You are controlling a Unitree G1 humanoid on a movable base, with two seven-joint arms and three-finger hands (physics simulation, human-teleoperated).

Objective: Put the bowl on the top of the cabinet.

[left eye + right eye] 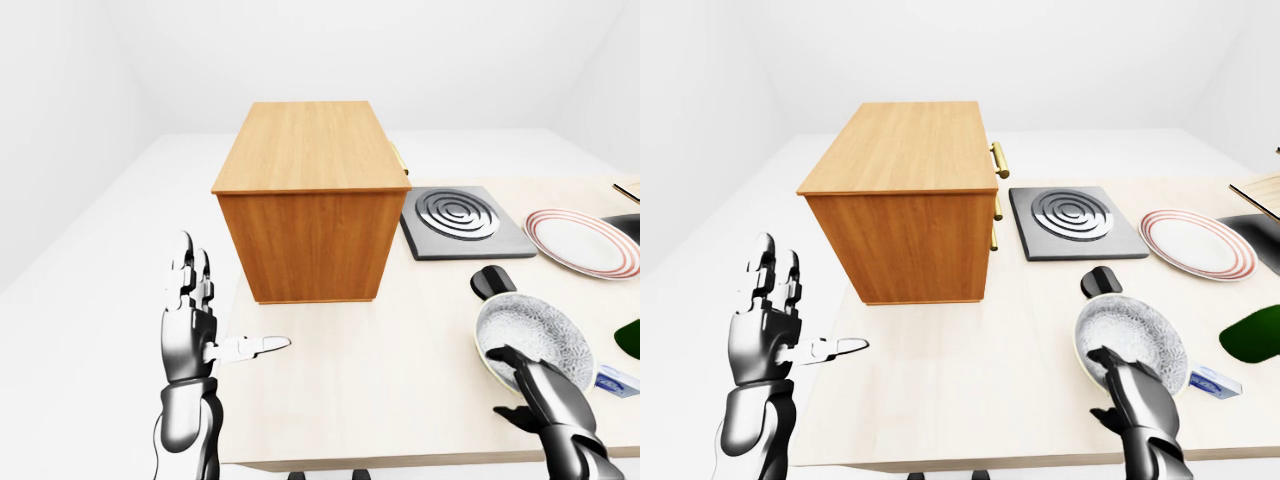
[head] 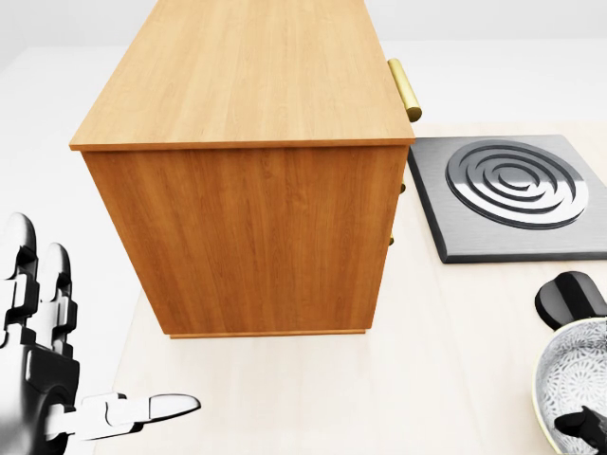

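Observation:
A grey-white patterned bowl (image 1: pixel 532 335) sits on the pale table at the lower right of the left-eye view. My right hand (image 1: pixel 497 383) reaches over its near rim. The fingers (image 1: pixel 535 378) lie stretched above the inside and the thumb stays outside below, with a wide gap between them. The wooden cabinet (image 1: pixel 305 215) stands at the table's left part, and its flat top (image 1: pixel 310 145) is bare. My left hand (image 1: pixel 215 320) hovers at the table's left edge, below the cabinet in the view. It is open, fingers up and thumb pointing right.
A dark hob plate (image 1: pixel 462 218) with rings lies right of the cabinet, and a red-striped plate (image 1: pixel 583 240) lies further right. A black knob-like object (image 1: pixel 492 281) touches the bowl's upper rim. A green thing (image 1: pixel 630 335) and a small blue packet (image 1: pixel 615 380) lie at the right edge.

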